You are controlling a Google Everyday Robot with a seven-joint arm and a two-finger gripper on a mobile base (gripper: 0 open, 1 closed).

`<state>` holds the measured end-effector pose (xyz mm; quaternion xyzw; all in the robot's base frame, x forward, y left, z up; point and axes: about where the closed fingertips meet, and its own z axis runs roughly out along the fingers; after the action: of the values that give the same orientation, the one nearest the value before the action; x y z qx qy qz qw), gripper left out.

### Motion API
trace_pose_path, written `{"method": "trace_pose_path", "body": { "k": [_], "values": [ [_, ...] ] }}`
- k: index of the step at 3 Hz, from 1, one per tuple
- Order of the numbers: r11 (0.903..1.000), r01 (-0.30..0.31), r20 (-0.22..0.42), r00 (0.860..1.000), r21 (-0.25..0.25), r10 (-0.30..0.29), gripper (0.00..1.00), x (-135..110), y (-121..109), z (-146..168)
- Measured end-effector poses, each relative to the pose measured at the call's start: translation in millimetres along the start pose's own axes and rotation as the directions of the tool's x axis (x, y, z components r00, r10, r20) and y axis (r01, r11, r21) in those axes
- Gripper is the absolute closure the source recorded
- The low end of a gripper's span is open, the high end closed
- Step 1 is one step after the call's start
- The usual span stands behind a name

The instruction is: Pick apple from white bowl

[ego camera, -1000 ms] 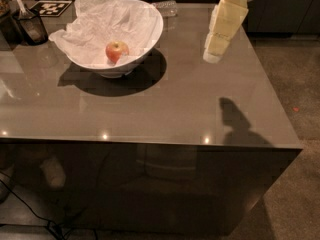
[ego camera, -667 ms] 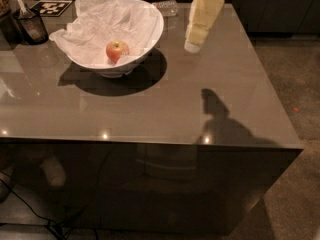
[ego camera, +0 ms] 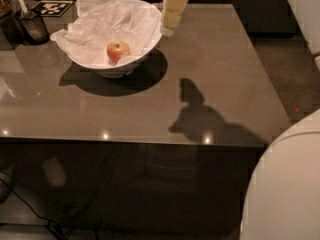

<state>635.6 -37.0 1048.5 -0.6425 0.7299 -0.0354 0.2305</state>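
The apple (ego camera: 118,51) is seen sitting in the white bowl (ego camera: 119,71), low down toward the near side, resting on the crumpled tissue paper (ego camera: 107,20) the bowl is lined with. The bowl itself is parked on the worktop (ego camera: 225,79) toward the far left corner, with a big dark shadow thrown under it.

The end effector (ego camera: 169,30) is hung over the far edge of the worktop, just beside the bowl's right rim, pointing down and a bit tilted. It's not over the apple, more off to the right of it. Whether it's open or closed can't really be told from this angle, and nothing is seen held in it. Contact with the rim can't be made out either, probably just near it.

A dark cup (ego camera: 31,28) with a utensil stuck in it is placed at the far left edge, and a black-and-white marker tag (ego camera: 52,7) lies flat behind it. The arm's shadow (ego camera: 200,119) is cast toward the near right part of the worktop.
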Motion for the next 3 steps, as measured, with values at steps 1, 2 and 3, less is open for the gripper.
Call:
{"method": "trace_pose_path", "body": {
  "k": [1,2,3],
  "values": [
    [0.9998,0.002,0.017,1.000,0.020,-0.002,0.00,-6,-6,2],
    [0.9993,0.036,0.054,0.998,-0.005,-0.036,0.00,-24,-18,22],
    [0.9949,0.100,0.086,0.991,-0.015,-0.098,0.00,-86,-62,107]
  ]
}}
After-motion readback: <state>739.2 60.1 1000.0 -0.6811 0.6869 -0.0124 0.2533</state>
